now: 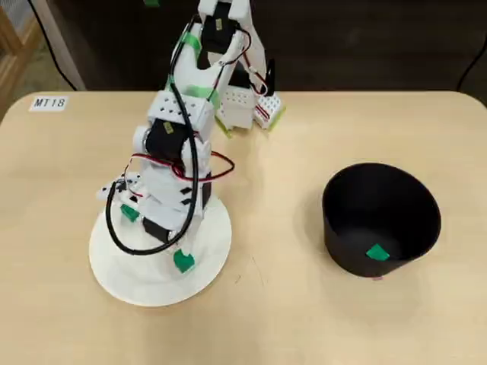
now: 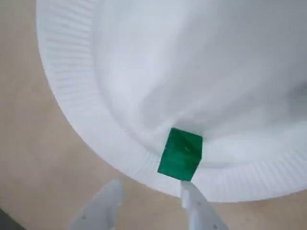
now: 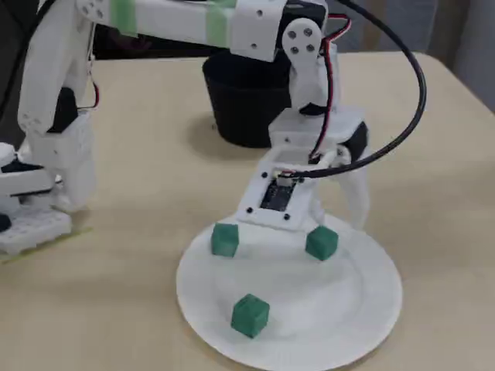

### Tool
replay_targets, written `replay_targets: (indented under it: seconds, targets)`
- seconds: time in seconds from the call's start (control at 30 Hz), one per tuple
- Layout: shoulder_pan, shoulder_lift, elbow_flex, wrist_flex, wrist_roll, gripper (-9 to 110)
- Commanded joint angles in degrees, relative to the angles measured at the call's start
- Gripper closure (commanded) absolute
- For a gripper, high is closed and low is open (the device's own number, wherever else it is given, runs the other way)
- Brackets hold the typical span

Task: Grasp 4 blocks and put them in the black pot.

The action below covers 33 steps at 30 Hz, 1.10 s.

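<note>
Three green blocks lie on a white paper plate [image 3: 363, 309] in the fixed view: one at the left [image 3: 225, 239], one at the front [image 3: 250, 314] and one at the right [image 3: 322, 242]. My gripper [image 3: 337, 219] hangs open just over the plate beside that right block. In the wrist view the same block [image 2: 181, 153] sits on the plate's ribbed rim, just beyond my right fingertip [image 2: 194, 203], outside the gap of the gripper [image 2: 151, 187]. The black pot [image 1: 335, 228] stands to the right with one green block [image 1: 377, 252] on its floor.
The white arm with green tape bands [image 1: 199, 91] reaches from its base at the table's far edge and covers much of the plate [image 1: 217, 262] in the overhead view, where two blocks [image 1: 183, 261] [image 1: 129, 214] show. A label [image 1: 49, 103] is stuck at the far left corner.
</note>
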Motion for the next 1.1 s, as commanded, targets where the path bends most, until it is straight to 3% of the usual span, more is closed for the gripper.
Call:
replay_targets:
  seconds: [0.0, 0.3, 0.77, 1.07]
  targets:
    - [-0.79, 0.53, -2.55, 1.05, 2.9, 80]
    - [-2.46, -0.26, -2.37, 2.55, 8.35, 74]
    - [-0.7, -2.81, -2.29, 3.52, 11.16, 75]
    - [-0.97, -5.36, -2.81, 1.14, 11.78, 88]
